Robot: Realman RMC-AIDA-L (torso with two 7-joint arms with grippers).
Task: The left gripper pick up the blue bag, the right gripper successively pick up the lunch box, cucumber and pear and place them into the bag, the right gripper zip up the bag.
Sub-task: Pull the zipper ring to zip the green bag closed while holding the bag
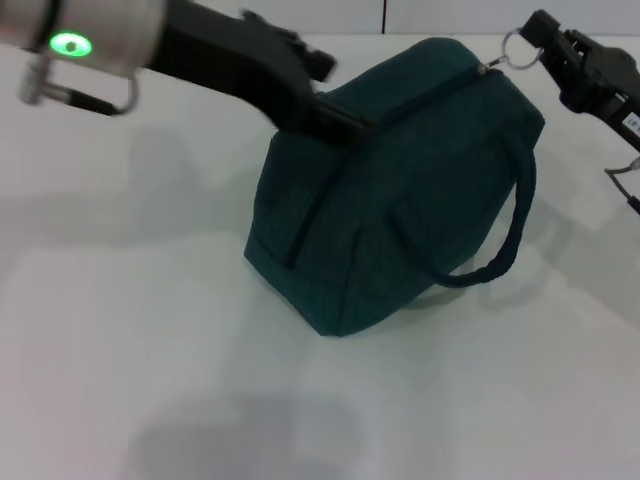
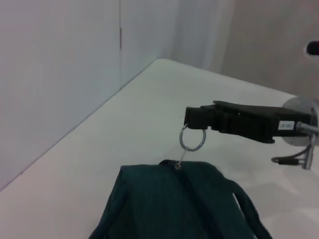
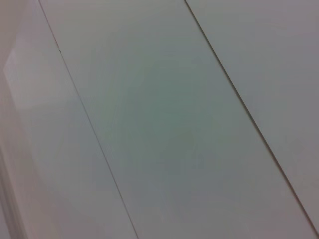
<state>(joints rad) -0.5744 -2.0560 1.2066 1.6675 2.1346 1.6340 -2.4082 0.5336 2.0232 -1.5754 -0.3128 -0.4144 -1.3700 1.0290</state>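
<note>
Right claw [image 2: 193, 119] clamped on bag's [image 1: 400, 200] zipper ring [image 1: 517, 48], left claw [image 1: 345, 122] open near bag's top: pull level along seam.

A plain white table [image 1: 120, 330] carries the work, its far edge meeting a pale wall. Only the blue bag [image 1: 400, 200] sits directly on it (zipped along the top, leaning a little), near the far side and slightly right of centre. One loop handle [image 1: 500, 250] hangs down its near-right side.
</note>
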